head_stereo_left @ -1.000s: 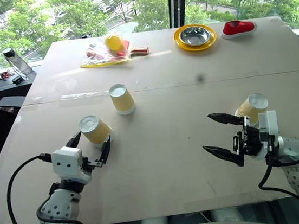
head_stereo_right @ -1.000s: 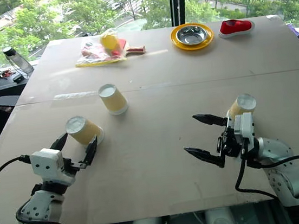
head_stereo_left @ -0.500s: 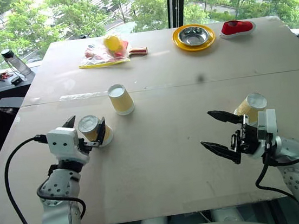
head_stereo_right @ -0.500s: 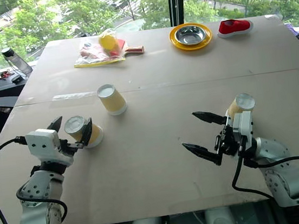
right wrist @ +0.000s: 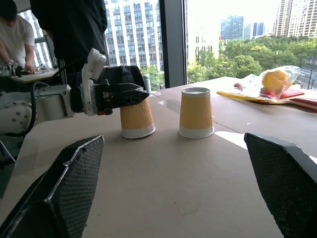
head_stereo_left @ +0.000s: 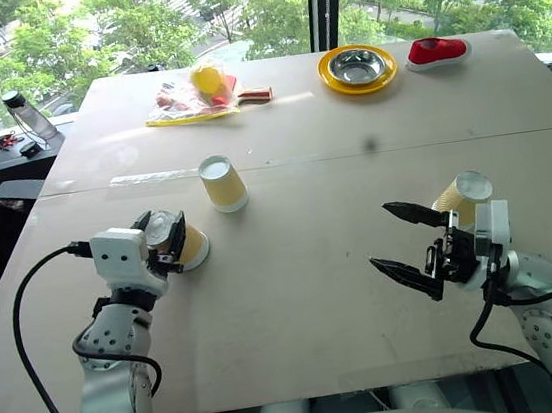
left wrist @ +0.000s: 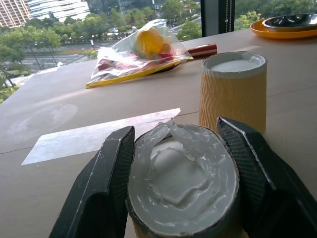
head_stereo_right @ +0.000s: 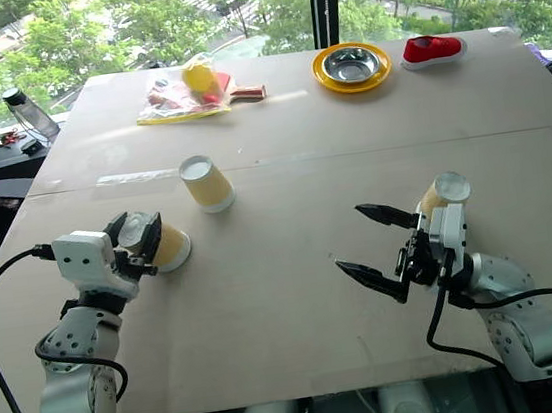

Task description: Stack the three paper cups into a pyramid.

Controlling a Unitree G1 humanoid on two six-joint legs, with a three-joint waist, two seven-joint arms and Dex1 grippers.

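A: Cups?
B: Near-left cup (head_stereo_left: 181,240) upside down on tabletop (head_stereo_left: 307,293), left hand (head_stereo_left: 163,243) clamped on its top, forearm rising from near edge, fingers about level. 2nd cup (head_stereo_left: 223,183) just behind it, inverted, free.
A: 3rd?
B: 3rd cup (head_stereo_left: 464,195) right side, behind right hand (head_stereo_left: 402,244); that hand spread wide, empty, aimed inward-left above tabletop.

Plate (head_stereo_left: 381,75) with bowl (head_stereo_left: 358,64), bag (head_stereo_left: 188,103), bottle (head_stereo_left: 30,116).
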